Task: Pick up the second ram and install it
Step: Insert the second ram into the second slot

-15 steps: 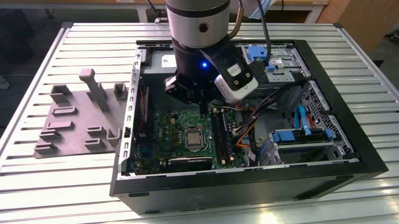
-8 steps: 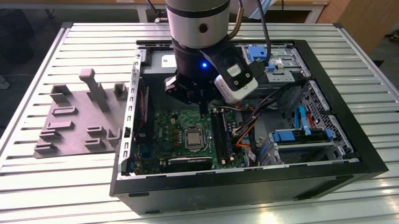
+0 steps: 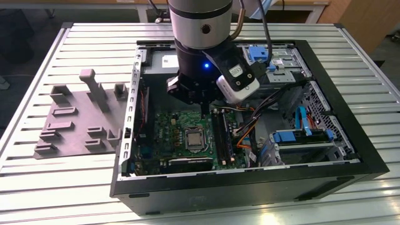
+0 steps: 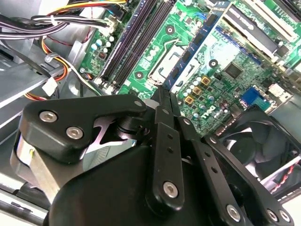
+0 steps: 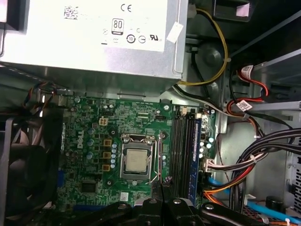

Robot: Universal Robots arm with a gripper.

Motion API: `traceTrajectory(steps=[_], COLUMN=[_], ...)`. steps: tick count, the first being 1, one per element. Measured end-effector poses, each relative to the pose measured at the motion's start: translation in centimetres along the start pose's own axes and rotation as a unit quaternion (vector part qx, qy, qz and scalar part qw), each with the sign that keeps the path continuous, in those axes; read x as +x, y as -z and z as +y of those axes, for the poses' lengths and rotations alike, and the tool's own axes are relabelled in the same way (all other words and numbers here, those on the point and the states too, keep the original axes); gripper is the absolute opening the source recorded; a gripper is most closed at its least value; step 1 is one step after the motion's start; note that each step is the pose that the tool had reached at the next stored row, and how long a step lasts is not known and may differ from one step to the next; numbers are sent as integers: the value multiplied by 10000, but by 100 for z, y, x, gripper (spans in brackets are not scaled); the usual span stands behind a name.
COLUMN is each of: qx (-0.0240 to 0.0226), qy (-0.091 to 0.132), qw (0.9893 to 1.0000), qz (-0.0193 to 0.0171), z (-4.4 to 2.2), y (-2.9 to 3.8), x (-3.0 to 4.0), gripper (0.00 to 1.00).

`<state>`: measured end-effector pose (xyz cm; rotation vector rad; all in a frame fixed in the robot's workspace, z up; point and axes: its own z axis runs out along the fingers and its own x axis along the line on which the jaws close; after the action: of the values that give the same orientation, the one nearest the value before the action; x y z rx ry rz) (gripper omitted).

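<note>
My gripper hangs inside the open computer case, just above the green motherboard. In both wrist views its black fingers meet in one thin edge, shut, with a thin ram stick between them. The tips are over the board between the processor socket and the long dark memory slots, near the slots' far end. Thin dark strips stand along those slots.
A grey slotted plastic tray lies on the ribbed table at the exterior view's left of the case. The grey power-supply box sits beyond the board. Bundled cables and blue drive brackets crowd the exterior view's right. A black fan borders the board.
</note>
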<state>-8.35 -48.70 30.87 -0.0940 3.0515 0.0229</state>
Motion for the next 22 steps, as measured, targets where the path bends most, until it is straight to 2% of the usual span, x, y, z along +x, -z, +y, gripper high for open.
traceTrajectory(steps=[11, 22], qx=[5, 29], qy=[0, 2], qw=[10000, 10000], qz=[16, 55], z=[25, 53], y=[-49, -101], x=[-138, -275], gripper=[12, 12])
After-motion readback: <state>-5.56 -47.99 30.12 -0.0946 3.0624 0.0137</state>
